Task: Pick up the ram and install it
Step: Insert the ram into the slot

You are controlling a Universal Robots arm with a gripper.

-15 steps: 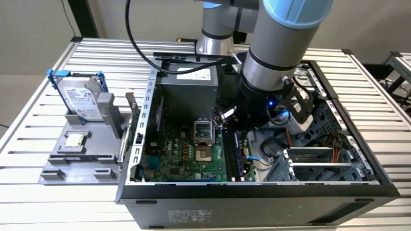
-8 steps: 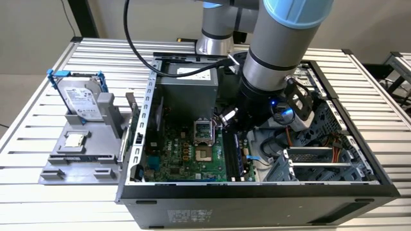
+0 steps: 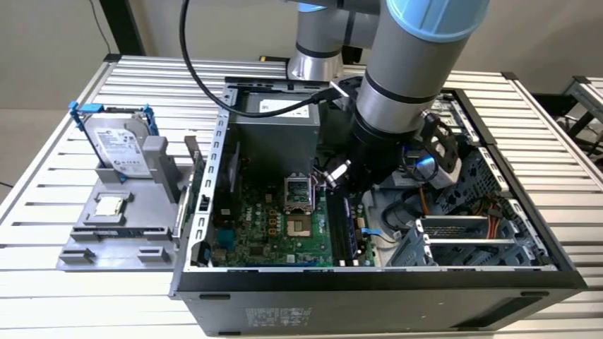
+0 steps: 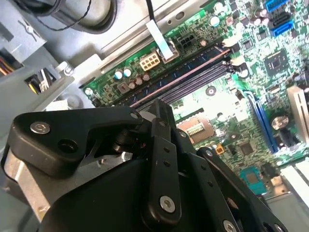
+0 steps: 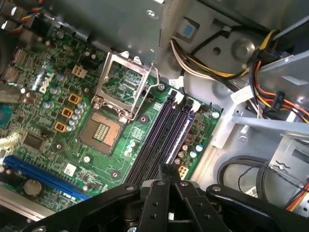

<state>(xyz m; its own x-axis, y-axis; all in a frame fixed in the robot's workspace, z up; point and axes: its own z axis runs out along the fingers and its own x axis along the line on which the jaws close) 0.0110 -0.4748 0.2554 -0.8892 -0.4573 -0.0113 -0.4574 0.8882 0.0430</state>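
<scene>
The ram (image 3: 355, 227) is, as far as I can make out, the long dark stick standing on edge among the motherboard's memory slots, just below the middle of the exterior view. It runs from near the arm's tip down toward the case's front edge. In the first wrist view I read a pale, bluish line along 1 of the 4 slots (image 5: 161, 140), but I cannot say for sure that it is the stick's top edge.

The gripper (image 3: 334, 185) hangs inside the open case, over the far end of that slot row and close above the board. In both wrist views its black fingers (image 5: 169, 176) are drawn together to a narrow tip, and I see nothing pinched between them. In the second wrist view the slots (image 4: 193, 77) lie beyond the fingertips (image 4: 159, 113).

Beside the slots sits the open processor socket (image 5: 102, 130) with its metal frame lifted, on the green motherboard (image 3: 254, 226). The computer case (image 3: 377, 293) lies on its side on a slatted metal table (image 3: 38, 212). Orange and yellow cables (image 5: 270, 92) bundle toward the drive bays on the exterior view's right.

On the exterior view's left, outside the case, a grey tray (image 3: 85, 247) holds a silver hard drive (image 3: 121, 145) in a blue frame, upright, and a small square chip (image 3: 109, 205) lying flat in front of it.
</scene>
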